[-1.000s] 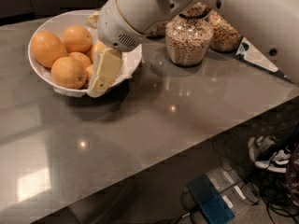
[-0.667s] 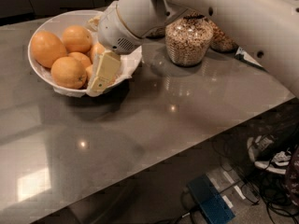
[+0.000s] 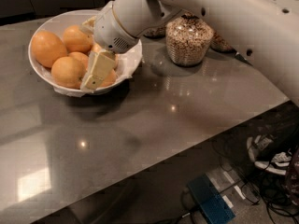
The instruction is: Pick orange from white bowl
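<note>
The white bowl, lined with crinkled film, stands at the far left of the grey counter and holds several oranges. One orange lies at the left, another at the front and another at the back. My gripper reaches down over the right side of the bowl, above the oranges. A small orange sits right at the gripper and another is partly hidden under it. My white arm comes in from the upper right.
A round glass jar of cereal stands just right of the bowl, with more jars behind it, under my arm. The grey counter ends at a front edge running diagonally to the right. Cables and a blue box lie on the floor below.
My gripper has edged slightly left above the bowl and my upper arm has swung. The oranges and the bowl have not visibly moved.
</note>
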`<action>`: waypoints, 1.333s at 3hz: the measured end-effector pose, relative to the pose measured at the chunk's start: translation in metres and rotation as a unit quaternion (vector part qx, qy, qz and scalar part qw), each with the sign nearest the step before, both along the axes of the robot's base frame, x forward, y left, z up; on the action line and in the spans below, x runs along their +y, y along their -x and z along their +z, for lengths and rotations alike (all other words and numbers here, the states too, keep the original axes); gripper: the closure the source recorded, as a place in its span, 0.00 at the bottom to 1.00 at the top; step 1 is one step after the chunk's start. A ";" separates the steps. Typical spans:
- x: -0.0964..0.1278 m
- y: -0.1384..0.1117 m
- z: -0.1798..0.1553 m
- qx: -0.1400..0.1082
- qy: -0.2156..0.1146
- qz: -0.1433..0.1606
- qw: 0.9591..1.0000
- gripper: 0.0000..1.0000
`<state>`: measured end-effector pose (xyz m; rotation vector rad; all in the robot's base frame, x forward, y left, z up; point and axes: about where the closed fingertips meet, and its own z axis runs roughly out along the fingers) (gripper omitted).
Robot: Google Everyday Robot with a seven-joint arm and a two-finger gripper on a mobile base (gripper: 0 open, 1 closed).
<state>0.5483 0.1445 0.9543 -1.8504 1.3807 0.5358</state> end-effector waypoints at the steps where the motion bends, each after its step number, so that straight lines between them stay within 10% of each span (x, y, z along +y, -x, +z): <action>1: 0.010 -0.012 0.000 -0.005 -0.003 0.012 1.000 0.14; 4: 0.025 -0.024 -0.007 -0.001 0.005 0.038 0.999 0.38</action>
